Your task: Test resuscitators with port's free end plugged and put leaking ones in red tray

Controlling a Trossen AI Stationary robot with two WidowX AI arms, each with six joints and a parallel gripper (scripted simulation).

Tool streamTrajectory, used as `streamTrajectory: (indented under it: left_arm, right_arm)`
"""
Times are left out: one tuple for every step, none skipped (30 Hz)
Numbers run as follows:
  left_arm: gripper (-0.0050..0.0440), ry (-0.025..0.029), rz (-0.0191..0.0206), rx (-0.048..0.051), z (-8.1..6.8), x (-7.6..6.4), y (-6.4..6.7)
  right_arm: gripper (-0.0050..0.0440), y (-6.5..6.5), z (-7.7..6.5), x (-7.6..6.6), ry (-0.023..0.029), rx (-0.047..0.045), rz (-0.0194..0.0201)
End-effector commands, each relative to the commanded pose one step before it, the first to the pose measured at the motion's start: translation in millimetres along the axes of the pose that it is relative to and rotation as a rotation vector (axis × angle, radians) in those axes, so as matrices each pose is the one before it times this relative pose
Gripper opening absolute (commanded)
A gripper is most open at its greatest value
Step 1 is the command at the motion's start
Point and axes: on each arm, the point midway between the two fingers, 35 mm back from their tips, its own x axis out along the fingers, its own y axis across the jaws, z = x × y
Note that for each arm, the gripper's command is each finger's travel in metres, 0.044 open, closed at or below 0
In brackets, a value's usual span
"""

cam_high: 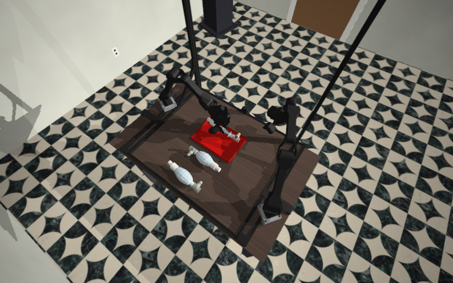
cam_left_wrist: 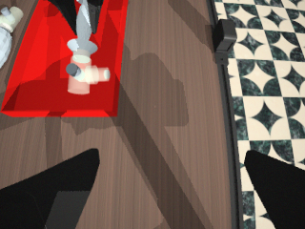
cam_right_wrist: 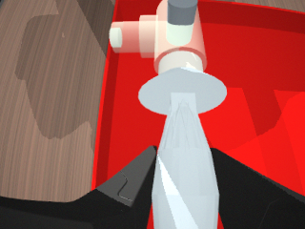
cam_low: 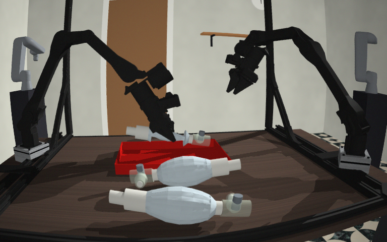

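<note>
"What have you got, Right?"

"A unit (cam_high: 229,133) (cam_low: 186,138) (cam_left_wrist: 82,48) (cam_right_wrist: 183,191). My right jaws (cam_high: 221,127) (cam_low: 168,135) grip its bag, squashed thin, over the far side of the red tray (cam_high: 213,143) (cam_low: 122,169) (cam_left_wrist: 52,114) (cam_right_wrist: 101,119). Its valve (cam_high: 235,137) (cam_low: 200,138) (cam_left_wrist: 79,76) (cam_right_wrist: 180,35) is at the right end in the exterior view. Whether it touches the tray, I can't tell. And you, Left?"

"My left jaws (cam_high: 268,127) (cam_low: 231,92) are spread wide with nothing between them, high above the table (cam_high: 230,200) (cam_low: 285,171) (cam_left_wrist: 152,95) (cam_right_wrist: 62,95)."

"The others?"

"Both lie on the table, outside the tray, bags full and round. The middle unit (cam_high: 206,160) (cam_low: 184,171) (cam_left_wrist: 3,48) is just on the tray's near side, valve left; the near unit (cam_high: 184,175) (cam_low: 180,204) is closest to the exterior view, valve right."
</note>
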Motion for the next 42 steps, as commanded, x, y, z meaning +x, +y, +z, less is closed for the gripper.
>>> streamTrajectory:
  left_arm:
    - [0.0440,0.00000,0.00000,0.00000,0.00,0.00,0.00]
    - [0.0440,0.00000,0.00000,0.00000,0.00,0.00,0.00]
    - [0.0440,0.00000,0.00000,0.00000,0.00,0.00,0.00]
    - [0.0440,0.00000,0.00000,0.00000,0.00,0.00,0.00]
    - [0.0440,0.00000,0.00000,0.00000,0.00,0.00,0.00]
    - [0.0440,0.00000,0.00000,0.00000,0.00,0.00,0.00]
    - [0.0440,0.00000,0.00000,0.00000,0.00,0.00,0.00]
    - [0.0440,0.00000,0.00000,0.00000,0.00,0.00,0.00]
    - [0.0440,0.00000,0.00000,0.00000,0.00,0.00,0.00]
    - [0.0440,0.00000,0.00000,0.00000,0.00,0.00,0.00]
    - [0.0440,0.00000,0.00000,0.00000,0.00,0.00,0.00]
    - [0.0440,0.00000,0.00000,0.00000,0.00,0.00,0.00]
    - [0.0440,0.00000,0.00000,0.00000,0.00,0.00,0.00]
    - [0.0440,0.00000,0.00000,0.00000,0.00,0.00,0.00]
    - [0.0440,0.00000,0.00000,0.00000,0.00,0.00,0.00]
    - [0.0440,0.00000,0.00000,0.00000,0.00,0.00,0.00]
    - [0.0440,0.00000,0.00000,0.00000,0.00,0.00,0.00]
    - [0.0440,0.00000,0.00000,0.00000,0.00,0.00,0.00]
    - [0.0440,0.00000,0.00000,0.00000,0.00,0.00,0.00]
    - [0.0440,0.00000,0.00000,0.00000,0.00,0.00,0.00]
    - [0.0440,0.00000,0.00000,0.00000,0.00,0.00,0.00]
    - [0.0440,0.00000,0.00000,0.00000,0.00,0.00,0.00]
    - [0.0440,0.00000,0.00000,0.00000,0.00,0.00,0.00]
    - [0.0440,0.00000,0.00000,0.00000,0.00,0.00,0.00]
    - [0.0440,0.00000,0.00000,0.00000,0.00,0.00,0.00]
    - [0.0440,0.00000,0.00000,0.00000,0.00,0.00,0.00]
    - [0.0440,0.00000,0.00000,0.00000,0.00,0.00,0.00]
    - [0.0440,0.00000,0.00000,0.00000,0.00,0.00,0.00]
    - [0.0440,0.00000,0.00000,0.00000,0.00,0.00,0.00]
    - [0.0440,0.00000,0.00000,0.00000,0.00,0.00,0.00]
    - [0.0440,0.00000,0.00000,0.00000,0.00,0.00,0.00]
    - [0.0440,0.00000,0.00000,0.00000,0.00,0.00,0.00]
    - [0.0440,0.00000,0.00000,0.00000,0.00,0.00,0.00]
    - [0.0440,0.00000,0.00000,0.00000,0.00,0.00,0.00]
    - [0.0440,0.00000,0.00000,0.00000,0.00,0.00,0.00]
    - [0.0440,0.00000,0.00000,0.00000,0.00,0.00,0.00]
    - [0.0440,0.00000,0.00000,0.00000,0.00,0.00,0.00]
    - [0.0440,0.00000,0.00000,0.00000,0.00,0.00,0.00]
    - [0.0440,0.00000,0.00000,0.00000,0.00,0.00,0.00]
    - [0.0440,0.00000,0.00000,0.00000,0.00,0.00,0.00]
    - [0.0440,0.00000,0.00000,0.00000,0.00,0.00,0.00]
    - [0.0440,0.00000,0.00000,0.00000,0.00,0.00,0.00]
  right_arm:
    - [0.0000,-0.42,-6.18,10.87,-0.00993,0.00145,0.00023]
    - [0.0000,0.00,0.00,0.00,0.00000,0.00000,0.00000]
    - [0.0000,0.00,0.00,0.00,0.00000,0.00000,0.00000]
    - [0.0000,0.00,0.00,0.00,0.00000,0.00000,0.00000]
    - [0.0000,0.00,0.00,0.00,0.00000,0.00000,0.00000]
    - [0.0000,0.00,0.00,0.00,0.00000,0.00000,0.00000]
    - [0.0000,0.00,0.00,0.00,0.00000,0.00000,0.00000]
    - [0.0000,0.00,0.00,0.00,0.00000,0.00000,0.00000]
    - [0.0000,0.00,0.00,0.00,0.00000,0.00000,0.00000]
    - [0.0000,0.00,0.00,0.00,0.00000,0.00000,0.00000]
    - [0.0440,0.09,-1.83,0.43,0.00801,-0.00077,-0.00052]
    - [0.0440,0.00,0.00,0.00,0.00000,0.00000,0.00000]
    - [0.0440,0.00,0.00,0.00,0.00000,0.00000,0.00000]
    - [0.0440,0.00,0.00,0.00,0.00000,0.00000,0.00000]
    - [0.0440,0.00,0.00,0.00,0.00000,0.00000,0.00000]
    - [0.0440,0.00,0.00,0.00,0.00000,0.00000,0.00000]
    - [0.0440,0.00,0.00,0.00,0.00000,0.00000,0.00000]
    - [0.0440,0.00,0.00,0.00,0.00000,0.00000,0.00000]
    - [0.0440,0.00,0.00,0.00,0.00000,0.00000,0.00000]
    - [0.0440,0.00,0.00,0.00,0.00000,0.00000,0.00000]
    - [0.0440,0.00,0.00,0.00,0.00000,0.00000,0.00000]
    - [0.0440,0.00,0.00,0.00,0.00000,0.00000,0.00000]
    - [0.0440,0.00,0.00,0.00,0.00000,0.00000,0.00000]
    - [0.0440,0.00,0.00,0.00,0.00000,0.00000,0.00000]
    - [0.0440,0.00,0.00,0.00,0.00000,0.00000,0.00000]
    - [0.0440,0.00,0.00,0.00,0.00000,0.00000,0.00000]
    - [0.0440,0.00,0.00,0.00,0.00000,0.00000,0.00000]
    - [0.0440,-0.06,-0.06,-0.01,0.00026,0.00002,-0.00032]
    - [0.0440,0.00,0.00,0.00,0.00000,0.00000,0.00000]
    - [0.0440,0.00,0.00,0.00,0.00000,0.00000,0.00000]
    - [0.0440,0.00,0.00,0.00,0.00000,0.00000,0.00000]
    - [0.0440,0.00,0.00,0.00,0.00000,0.00000,0.00000]
    - [0.0440,0.00,0.00,0.00,0.00000,0.00000,0.00000]
    - [0.0440,0.00,0.00,0.00,0.00000,0.00000,0.00000]
    - [0.0440,0.00,0.00,0.00,0.00000,0.00000,0.00000]
    - [0.0440,0.00,0.00,0.00,0.00000,0.00000,0.00000]
    - [0.0440,0.00,0.00,0.00,0.00000,0.00000,0.00000]
    - [0.0440,0.00,0.00,0.00,0.00000,0.00000,0.00000]
    - [0.0440,0.00,0.00,0.00,0.00000,0.00000,0.00000]
    - [0.0440,0.00,0.00,0.00,0.00000,0.00000,0.00000]
    - [0.0440,0.00,0.00,0.00,0.00000,0.00000,0.00000]
    - [0.0440,0.00,0.00,0.00,0.00000,0.00000,0.00000]
